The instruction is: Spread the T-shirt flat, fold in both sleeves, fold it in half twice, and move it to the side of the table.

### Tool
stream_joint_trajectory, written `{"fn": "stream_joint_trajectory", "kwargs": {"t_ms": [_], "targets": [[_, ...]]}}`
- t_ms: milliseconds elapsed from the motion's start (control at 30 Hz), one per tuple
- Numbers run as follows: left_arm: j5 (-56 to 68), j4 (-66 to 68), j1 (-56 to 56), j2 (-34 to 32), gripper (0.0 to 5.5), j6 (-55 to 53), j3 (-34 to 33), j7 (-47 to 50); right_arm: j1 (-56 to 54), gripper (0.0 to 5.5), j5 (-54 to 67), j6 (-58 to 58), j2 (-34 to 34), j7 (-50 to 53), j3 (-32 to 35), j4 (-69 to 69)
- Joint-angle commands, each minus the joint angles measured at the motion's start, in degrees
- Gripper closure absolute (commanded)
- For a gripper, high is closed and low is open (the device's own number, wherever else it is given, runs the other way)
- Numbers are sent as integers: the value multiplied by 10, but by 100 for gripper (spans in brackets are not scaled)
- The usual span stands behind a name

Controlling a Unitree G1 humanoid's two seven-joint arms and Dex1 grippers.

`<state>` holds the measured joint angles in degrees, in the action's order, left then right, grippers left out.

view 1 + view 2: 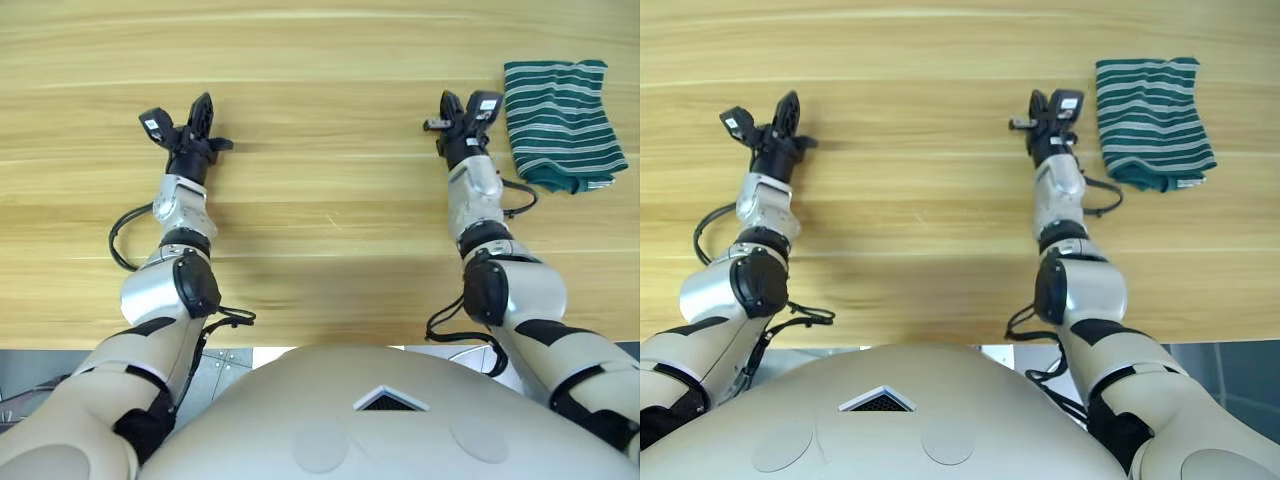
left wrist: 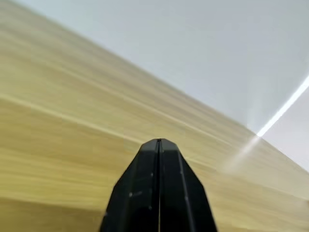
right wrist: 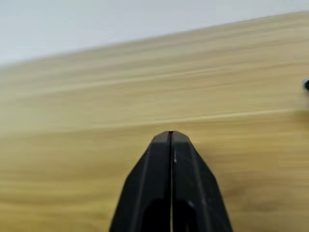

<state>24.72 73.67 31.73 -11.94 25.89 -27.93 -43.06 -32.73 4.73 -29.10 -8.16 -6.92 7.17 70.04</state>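
One green-and-white striped T-shirt point(image 1: 560, 122) lies folded into a compact rectangle, out toward the right edge of the tabletop point(image 1: 330, 200). Two grippers hang over the bare wood. The left gripper point(image 2: 159, 145) is toward the left edge and the right gripper point(image 3: 170, 137) is just beside the shirt without touching it, each with its two fingers pressed flat together.
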Motion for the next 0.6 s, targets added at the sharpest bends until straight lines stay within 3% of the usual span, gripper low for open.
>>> {"fn": "stream_joint_trajectory", "kwargs": {"t_ms": [33, 333, 600], "targets": [[-55, 24, 8, -13, 550, -13, 24, 111, 4, 547, -256, 4, -29, 296, -187, 44], [-118, 34, 15, -23, 550, -35, 47, 211, -13, 547, -306, 30, -23, 363, -213, 74], [-145, 35, 20, -23, 550, -43, 52, 234, -19, 547, -305, 53, -25, 365, -213, 78]]}}
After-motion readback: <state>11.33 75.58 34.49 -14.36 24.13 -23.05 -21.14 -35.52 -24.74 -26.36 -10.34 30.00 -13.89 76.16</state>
